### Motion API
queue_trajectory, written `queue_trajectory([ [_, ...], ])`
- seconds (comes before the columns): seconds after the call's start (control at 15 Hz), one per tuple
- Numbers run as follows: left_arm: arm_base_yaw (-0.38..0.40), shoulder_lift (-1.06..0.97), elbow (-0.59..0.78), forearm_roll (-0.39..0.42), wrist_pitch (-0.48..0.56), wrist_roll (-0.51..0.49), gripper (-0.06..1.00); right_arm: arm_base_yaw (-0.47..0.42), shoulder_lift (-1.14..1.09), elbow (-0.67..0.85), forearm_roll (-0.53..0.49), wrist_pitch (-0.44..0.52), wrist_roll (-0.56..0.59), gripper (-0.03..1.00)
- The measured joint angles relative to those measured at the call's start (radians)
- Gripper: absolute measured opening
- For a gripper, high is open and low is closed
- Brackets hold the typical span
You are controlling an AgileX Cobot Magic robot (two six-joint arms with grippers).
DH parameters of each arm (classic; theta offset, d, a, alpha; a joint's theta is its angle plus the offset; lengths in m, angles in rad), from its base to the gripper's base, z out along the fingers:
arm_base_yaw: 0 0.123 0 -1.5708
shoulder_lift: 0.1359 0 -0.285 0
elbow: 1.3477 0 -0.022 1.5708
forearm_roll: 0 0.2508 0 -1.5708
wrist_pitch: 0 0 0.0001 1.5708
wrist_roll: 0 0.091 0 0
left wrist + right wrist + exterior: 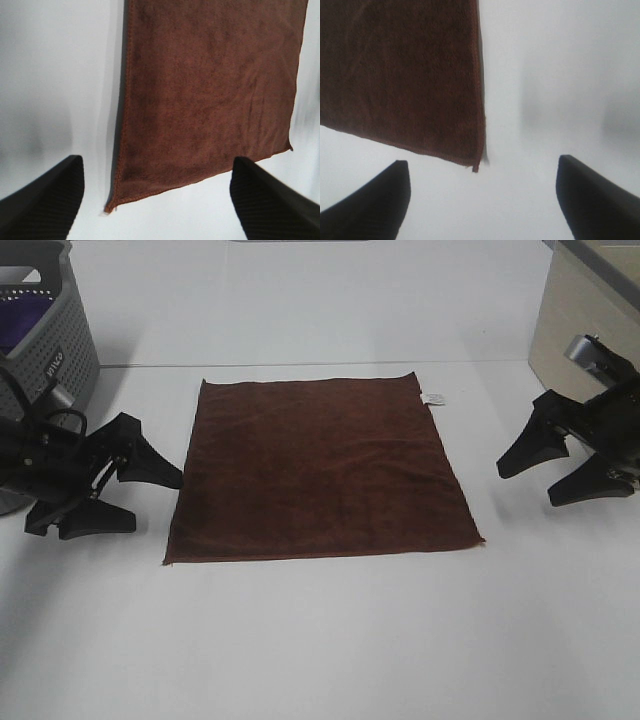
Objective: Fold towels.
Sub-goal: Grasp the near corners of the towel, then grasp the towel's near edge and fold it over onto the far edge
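The towel is a dark reddish-brown square cloth lying flat and unfolded on the white table, with a small white tag at its far right corner. It also shows in the left wrist view and the right wrist view. My left gripper is open and empty just left of the towel's near left corner. My right gripper is open and empty to the right of the towel, apart from it. Black fingertips frame a towel corner in each wrist view.
A grey perforated basket holding purple fabric stands at the far left. A beige box stands at the far right. The white table stretches in front of the towel.
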Motion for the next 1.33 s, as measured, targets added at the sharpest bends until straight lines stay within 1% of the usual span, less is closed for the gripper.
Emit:
queue_trajectory([
  [0.2, -0.008, 0.061, -0.001, -0.031, 0.012, 0.023, 0.76, 0.0, 0.077, 0.0, 0.062, -0.005, -0.05, 0.76],
  [0.33, -0.046, 0.089, -0.023, -0.059, 0.041, 0.046, 0.76, 0.01, 0.135, -0.001, 0.084, -0.002, -0.067, 0.75],
  [0.47, -0.104, 0.119, -0.059, -0.075, 0.051, 0.049, 0.75, 0.067, 0.156, -0.01, 0.108, 0.003, -0.075, 0.74],
  [0.6, -0.15, 0.145, -0.1, -0.09, 0.055, 0.04, 0.74, 0.144, 0.176, -0.013, 0.145, 0.012, -0.074, 0.74],
  [0.67, -0.163, 0.155, -0.111, -0.097, 0.055, 0.03, 0.71, 0.171, 0.183, -0.013, 0.164, 0.013, -0.074, 0.73],
  [0.73, -0.165, 0.162, -0.115, -0.1, 0.053, 0.025, 0.66, 0.193, 0.19, -0.013, 0.182, 0.013, -0.074, 0.69],
  [0.8, -0.165, 0.166, -0.115, -0.097, 0.046, 0.023, 0.56, 0.203, 0.196, -0.013, 0.198, 0.005, -0.073, 0.62],
  [0.87, -0.165, 0.172, -0.115, -0.094, 0.044, 0.023, 0.44, 0.206, 0.204, -0.014, 0.204, -0.01, -0.073, 0.53],
  [0.93, -0.165, 0.173, -0.115, -0.089, 0.045, 0.022, 0.31, 0.208, 0.21, -0.02, 0.2, -0.02, -0.067, 0.38],
  [1.0, -0.165, 0.173, -0.115, -0.088, 0.047, 0.022, 0.16, 0.208, 0.218, -0.032, 0.183, -0.028, -0.05, 0.19],
  [1.07, -0.165, 0.166, -0.115, -0.075, 0.05, 0.022, 0.05, 0.208, 0.22, -0.047, 0.164, -0.027, -0.028, 0.04],
  [1.13, -0.165, 0.153, -0.115, -0.053, 0.05, 0.022, 0.02, 0.208, 0.216, -0.059, 0.156, -0.024, -0.01, 0.0],
  [1.27, -0.165, 0.106, -0.115, 0.007, 0.051, 0.006, 0.01, 0.209, 0.191, -0.068, 0.13, -0.014, 0.028, 0.0],
  [1.33, -0.165, 0.084, -0.115, 0.047, 0.051, -0.023, 0.01, 0.209, 0.176, -0.068, 0.104, -0.004, 0.055, 0.0],
])
